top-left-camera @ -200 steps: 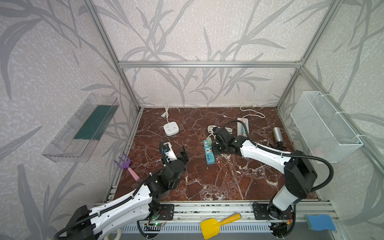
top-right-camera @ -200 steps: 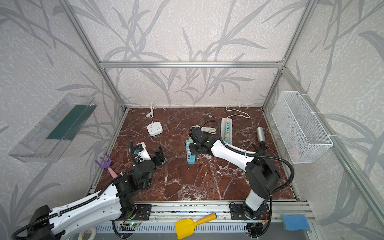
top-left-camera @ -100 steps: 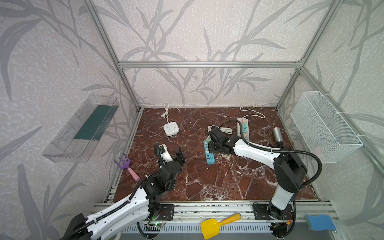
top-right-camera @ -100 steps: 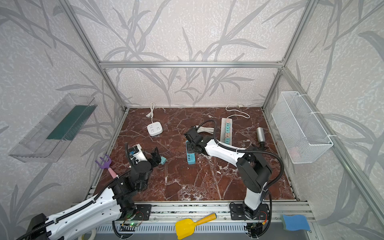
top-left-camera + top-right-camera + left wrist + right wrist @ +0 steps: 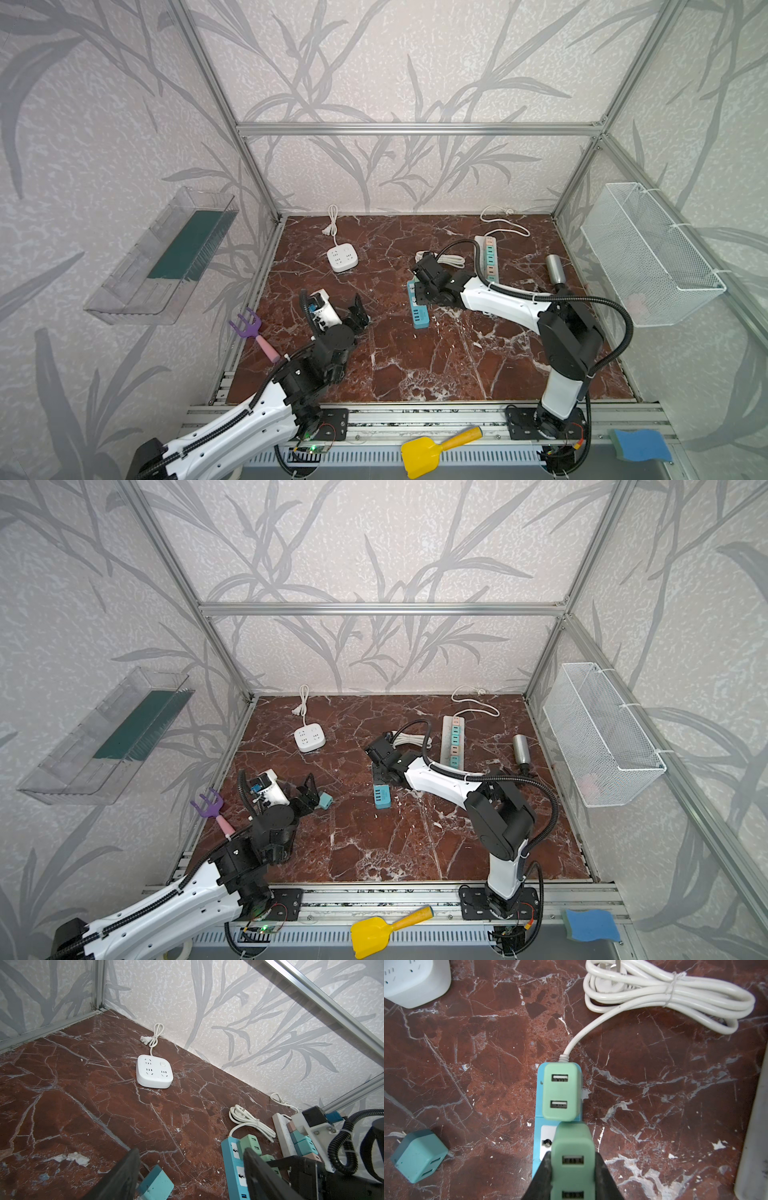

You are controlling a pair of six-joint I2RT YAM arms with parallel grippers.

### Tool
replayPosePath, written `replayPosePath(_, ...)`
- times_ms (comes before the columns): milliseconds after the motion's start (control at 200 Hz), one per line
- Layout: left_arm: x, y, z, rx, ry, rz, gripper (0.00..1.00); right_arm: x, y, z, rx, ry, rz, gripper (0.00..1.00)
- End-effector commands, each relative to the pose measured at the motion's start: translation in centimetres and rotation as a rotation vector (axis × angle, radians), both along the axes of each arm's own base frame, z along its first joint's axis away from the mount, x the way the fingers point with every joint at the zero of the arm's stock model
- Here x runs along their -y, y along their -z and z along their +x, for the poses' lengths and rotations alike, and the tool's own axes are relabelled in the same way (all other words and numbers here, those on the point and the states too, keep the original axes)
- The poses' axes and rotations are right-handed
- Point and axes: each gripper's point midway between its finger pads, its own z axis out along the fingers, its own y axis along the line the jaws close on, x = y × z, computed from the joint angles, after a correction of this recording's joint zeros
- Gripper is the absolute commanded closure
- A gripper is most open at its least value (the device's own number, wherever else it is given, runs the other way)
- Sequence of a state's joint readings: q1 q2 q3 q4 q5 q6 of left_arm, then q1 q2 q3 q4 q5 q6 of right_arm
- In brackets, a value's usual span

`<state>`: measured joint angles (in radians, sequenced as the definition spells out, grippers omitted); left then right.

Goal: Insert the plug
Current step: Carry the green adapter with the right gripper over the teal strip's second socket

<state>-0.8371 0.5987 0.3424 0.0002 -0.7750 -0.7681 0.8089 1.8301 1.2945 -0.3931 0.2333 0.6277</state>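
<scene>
My right gripper (image 5: 572, 1165) is shut on a pale green USB plug (image 5: 573, 1147). It holds the plug over the blue power strip (image 5: 537, 1147), right in front of a second green plug (image 5: 561, 1093) seated in the strip's end socket. The held plug's prongs are hidden. In both top views the right gripper (image 5: 428, 286) sits over the strip's (image 5: 419, 318) far half. My left gripper (image 5: 191, 1167) is open and well above the floor. A loose teal plug (image 5: 156, 1184) lies on its side on the floor, seen between its fingers, close to one of them, and also shows in a top view (image 5: 325, 801).
A white square socket block (image 5: 342, 258) stands at the back left. A long white strip with pastel plugs (image 5: 490, 257), a bundled white cord (image 5: 446, 259) and a metal cylinder (image 5: 555, 268) lie at the back right. A purple toy fork (image 5: 249, 330) rests by the left rail.
The left arm has drawn back a little toward the front left, uncovering the teal plug on the floor. The right gripper with its green plug shifted slightly left over the strip.
</scene>
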Motion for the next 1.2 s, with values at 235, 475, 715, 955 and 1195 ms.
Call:
replayPosePath(235, -0.3, 0.5, -0.2, -0.015, -0.012, -0.020, 0.20, -0.3, 0.2, -1.2, -0.036, 0.026, -0.007, 1.00)
replayPosePath(475, -0.5, 0.4, -0.3, -0.012, -0.014, -0.021, 0.20, 0.0, 0.8, -1.1, -0.043, 0.040, -0.034, 1.00)
replayPosePath(715, -0.5, 0.5, -0.3, -0.013, -0.017, -0.020, 0.20, 0.1, 2.6, -1.4, -0.046, 0.037, -0.131, 1.00)
replayPosePath(955, -0.6, 0.5, -0.3, -0.010, -0.020, -0.016, 0.19, 1.2, 6.6, -2.3, -0.105, 0.059, -0.205, 1.00)
replayPosePath(1195, -0.8, 0.5, -0.3, -0.013, -0.026, 0.005, 0.19, 2.1, 9.3, -2.9, -0.149, 0.066, -0.270, 1.00)
